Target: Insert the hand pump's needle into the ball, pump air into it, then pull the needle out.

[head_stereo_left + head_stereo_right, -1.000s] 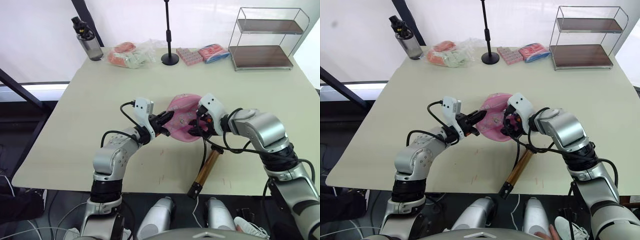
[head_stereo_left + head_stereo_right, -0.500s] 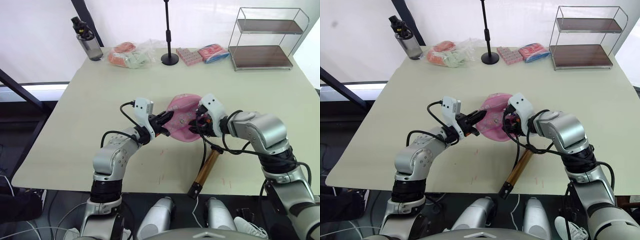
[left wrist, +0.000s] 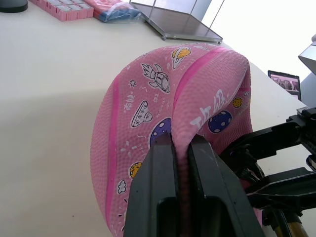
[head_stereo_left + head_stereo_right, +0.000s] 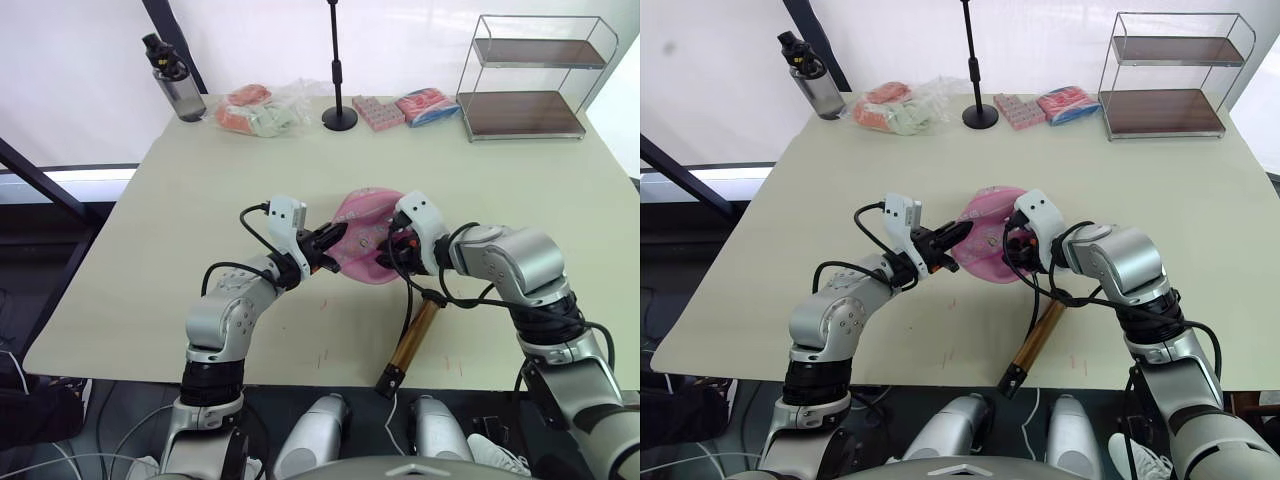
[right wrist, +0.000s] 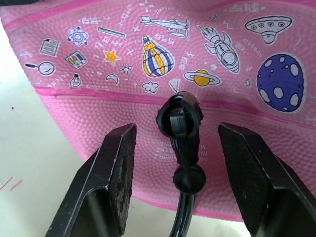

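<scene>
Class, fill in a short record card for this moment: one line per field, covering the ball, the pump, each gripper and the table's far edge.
Ball: flattish pink rubber ball with printed space pictures, mid-table.
Pump: bronze-gold metal hand pump lying near the table's front edge, its black hose end pressed against the ball.
Left gripper: shut, pinching a fold of the ball.
Right gripper: open, fingers either side of the hose end.
Far edge: dark water bottle, wire two-tier shelf rack.
</scene>
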Motion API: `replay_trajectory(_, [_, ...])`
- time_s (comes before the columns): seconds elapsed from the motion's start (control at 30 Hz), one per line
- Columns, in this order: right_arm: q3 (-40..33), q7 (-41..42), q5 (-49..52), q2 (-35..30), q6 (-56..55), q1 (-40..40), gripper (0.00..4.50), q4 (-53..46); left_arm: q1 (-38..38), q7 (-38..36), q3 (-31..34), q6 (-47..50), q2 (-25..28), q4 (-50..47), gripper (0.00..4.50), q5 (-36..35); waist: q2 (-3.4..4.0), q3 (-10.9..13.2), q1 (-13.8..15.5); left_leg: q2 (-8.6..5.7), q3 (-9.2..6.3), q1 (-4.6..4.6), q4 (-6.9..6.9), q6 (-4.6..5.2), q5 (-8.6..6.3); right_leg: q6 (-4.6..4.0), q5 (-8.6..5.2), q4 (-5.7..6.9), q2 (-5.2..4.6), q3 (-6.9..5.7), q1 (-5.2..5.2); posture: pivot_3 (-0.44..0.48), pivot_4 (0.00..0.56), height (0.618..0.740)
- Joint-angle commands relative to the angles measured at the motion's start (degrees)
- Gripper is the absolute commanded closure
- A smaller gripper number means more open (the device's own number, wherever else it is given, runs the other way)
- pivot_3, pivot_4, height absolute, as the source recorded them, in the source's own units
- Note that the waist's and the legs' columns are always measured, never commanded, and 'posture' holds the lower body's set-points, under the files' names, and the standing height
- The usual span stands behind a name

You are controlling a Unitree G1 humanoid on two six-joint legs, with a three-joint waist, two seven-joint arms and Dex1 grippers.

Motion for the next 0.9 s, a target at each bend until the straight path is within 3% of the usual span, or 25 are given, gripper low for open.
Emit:
replay_trajectory(0.03, [-1.6,-0.4,0.7,0.5,-1.4,-1.6,1.75,-1.3,1.8,0.0,-2.5,1.8,0.0,1.0,4.50,-0.1,0.00,0.0,0.0,0.00,0.00,0.00,0.00,0.00,0.00,0.00,0.00,0.00,0.00,0.00,0.00,0.000,0.150,0.736])
replay_trajectory(0.9, [-1.0,0.1,1.7,0.0,-2.3,-2.9,1.75,-0.6,2.1,0.2,-2.6,1.9,-0.2,1.1,4.50,-0.1,0.01,0.0,0.0,0.00,0.00,0.01,0.04,0.00,0.01,-0.01,0.01,0.04,0.00,0.00,0.01,0.000,0.150,0.736])
